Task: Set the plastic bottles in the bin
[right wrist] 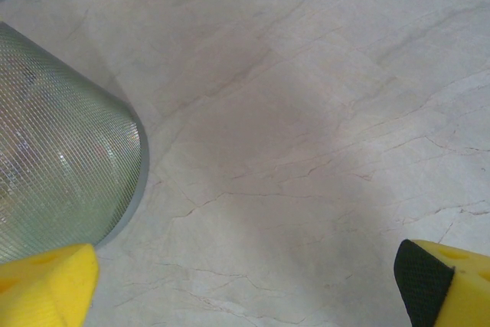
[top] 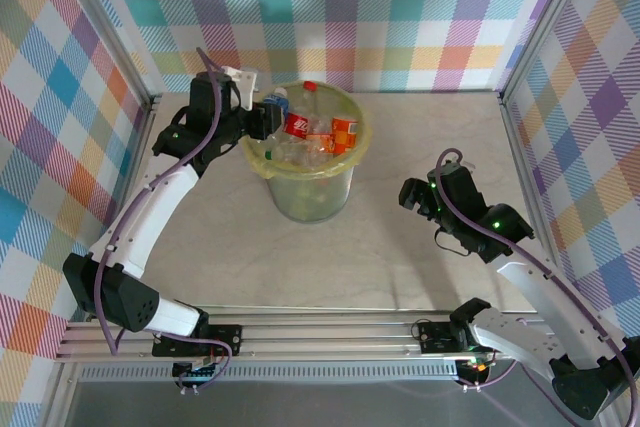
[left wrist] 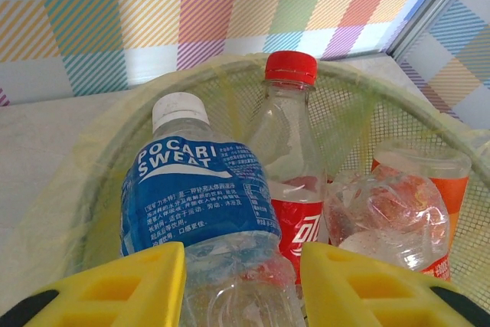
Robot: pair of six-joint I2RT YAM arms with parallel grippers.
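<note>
My left gripper (top: 262, 119) hangs at the left rim of the pale green bin (top: 312, 199), shut on a clear bottle with a blue label and white cap (left wrist: 195, 189). In the left wrist view the bottle lies between the yellow fingers (left wrist: 122, 285) of this gripper (left wrist: 241, 266), cap pointing over the bag-lined rim (left wrist: 222, 67). Inside stand a red-capped, red-label bottle (left wrist: 295, 151), a crumpled clear one (left wrist: 383, 204) and an orange-label one (left wrist: 440, 181). The bin is piled with several bottles (top: 315, 132). My right gripper (top: 412, 195) is open over bare table (right wrist: 245, 281).
The bin's mesh wall (right wrist: 53, 151) rises to the left of the right gripper. Checked cloth walls and metal frame posts (top: 515, 137) enclose the pale marbled table (top: 420, 137).
</note>
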